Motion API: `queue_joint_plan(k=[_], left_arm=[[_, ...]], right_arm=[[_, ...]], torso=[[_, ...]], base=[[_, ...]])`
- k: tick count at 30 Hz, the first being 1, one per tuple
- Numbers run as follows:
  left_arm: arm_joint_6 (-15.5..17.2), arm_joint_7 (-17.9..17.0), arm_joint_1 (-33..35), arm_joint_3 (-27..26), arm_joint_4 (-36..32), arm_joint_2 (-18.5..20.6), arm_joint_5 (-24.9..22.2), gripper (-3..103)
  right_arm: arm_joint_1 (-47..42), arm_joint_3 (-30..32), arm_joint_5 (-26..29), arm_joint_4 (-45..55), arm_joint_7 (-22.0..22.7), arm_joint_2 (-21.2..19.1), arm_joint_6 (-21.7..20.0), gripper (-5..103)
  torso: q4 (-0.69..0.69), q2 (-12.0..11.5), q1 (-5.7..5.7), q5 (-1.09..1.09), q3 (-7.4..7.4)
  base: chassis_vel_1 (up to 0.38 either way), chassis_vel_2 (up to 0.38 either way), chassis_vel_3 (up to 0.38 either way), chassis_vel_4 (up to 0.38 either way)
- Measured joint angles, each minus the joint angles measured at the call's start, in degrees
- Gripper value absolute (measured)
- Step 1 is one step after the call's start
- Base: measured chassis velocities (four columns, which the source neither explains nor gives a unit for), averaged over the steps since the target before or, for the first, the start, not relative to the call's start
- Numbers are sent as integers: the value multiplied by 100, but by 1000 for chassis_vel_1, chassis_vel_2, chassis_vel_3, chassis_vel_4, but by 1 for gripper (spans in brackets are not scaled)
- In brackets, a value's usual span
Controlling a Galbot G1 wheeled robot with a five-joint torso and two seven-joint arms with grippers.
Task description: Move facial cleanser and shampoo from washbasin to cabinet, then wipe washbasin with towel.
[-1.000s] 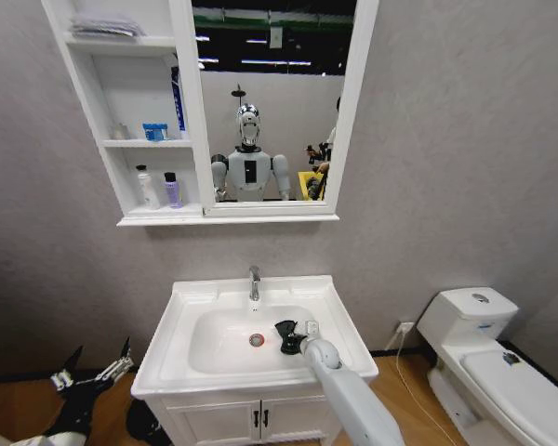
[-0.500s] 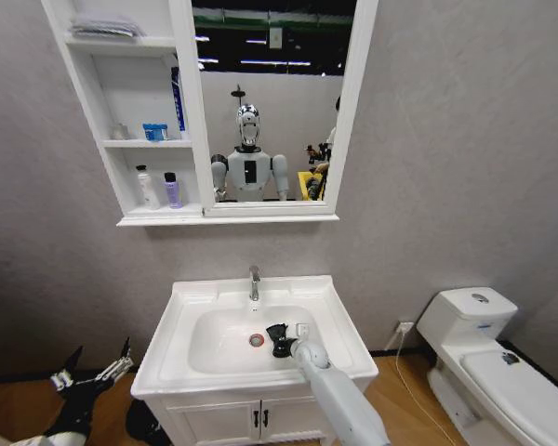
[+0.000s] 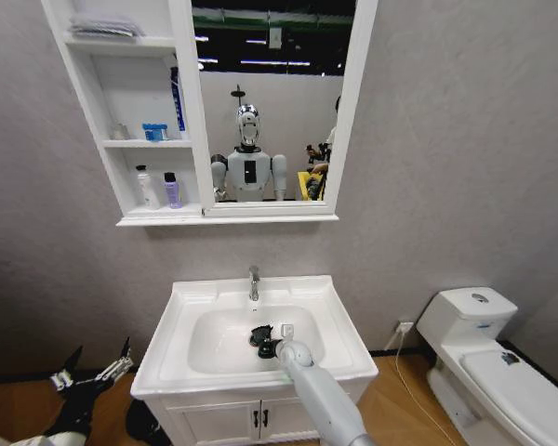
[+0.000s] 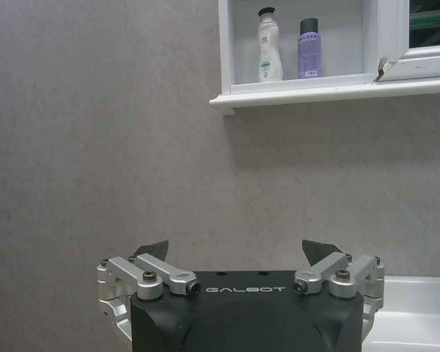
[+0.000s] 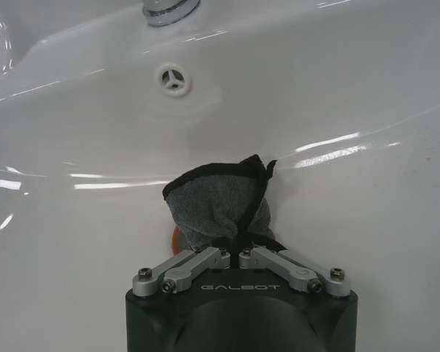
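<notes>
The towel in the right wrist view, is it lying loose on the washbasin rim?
No, the right end effector pinches the towel down inside the washbasin bowl.

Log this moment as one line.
phase: wiping | right pincer: shut on towel, in washbasin bowl over drain | left pincer: open, parked low beside the vanity

The right gripper [image 5: 237, 253] had a black housing lettered GALBOT, silver screwed linkages and a smooth white forearm; the left gripper [image 4: 237, 253] carried black pointed fingertips [image 4: 319, 251].
</notes>
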Motion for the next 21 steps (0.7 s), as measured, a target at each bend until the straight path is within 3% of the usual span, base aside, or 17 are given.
queue_joint_plan(k=[8, 15, 21], left_arm=[[0, 0, 0, 0, 0, 0, 0, 100], [0, 0, 0, 0, 0, 0, 0, 100], [0, 0, 0, 0, 0, 0, 0, 100]], right_arm=[[27, 39, 6, -91, -37, -9, 42, 1], [-123, 56, 29, 240, -34, -480, 73, 1], [-107, 60, -7, 236, -34, -532, 106, 1]], torso=[[3, 0, 0, 2, 0], [2, 0, 0, 1, 0], [0, 0, 0, -1, 0]], base=[[0, 0, 0, 0], [0, 0, 0, 0], [0, 0, 0, 0]])
